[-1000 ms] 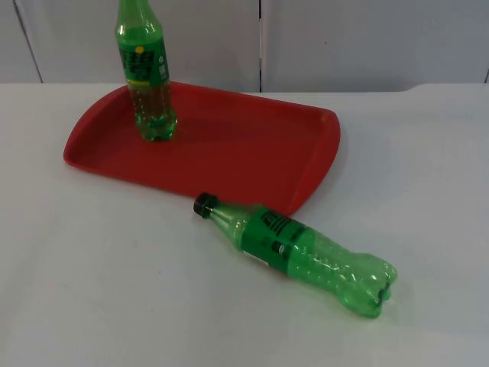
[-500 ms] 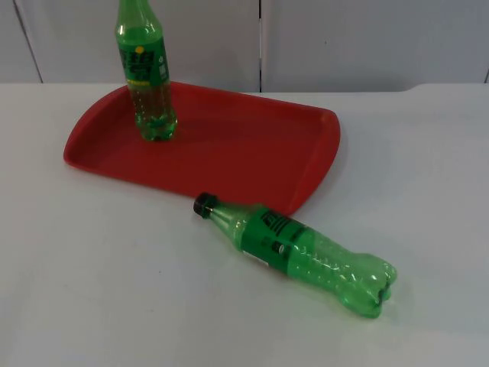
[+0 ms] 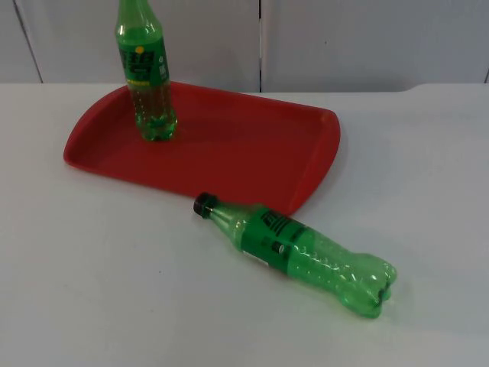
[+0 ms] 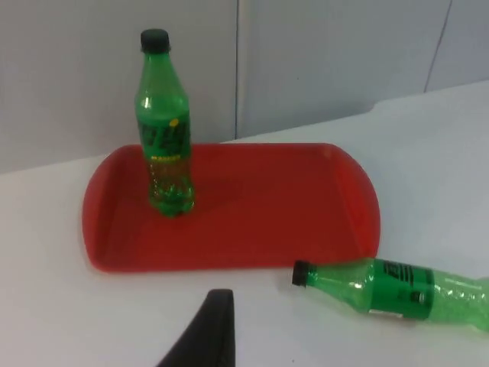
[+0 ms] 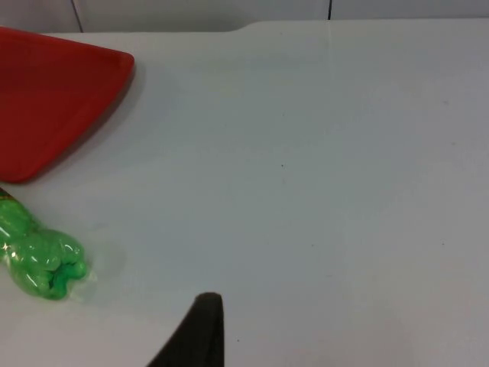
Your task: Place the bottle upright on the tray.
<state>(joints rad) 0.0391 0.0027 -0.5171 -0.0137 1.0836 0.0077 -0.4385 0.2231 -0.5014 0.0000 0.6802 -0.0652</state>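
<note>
A green bottle (image 3: 298,252) lies on its side on the worktop (image 3: 114,290), just beside the red tray (image 3: 229,145) where another bottle (image 3: 147,73) stands. Whether either hand's grip is released or clenched cannot be told. Being round, it could roll off if nudged off-centre

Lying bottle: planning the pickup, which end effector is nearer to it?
Probably right: the right end effector sits close by the lying bottle's base; the left end effector faces its cap from slightly farther.
</note>
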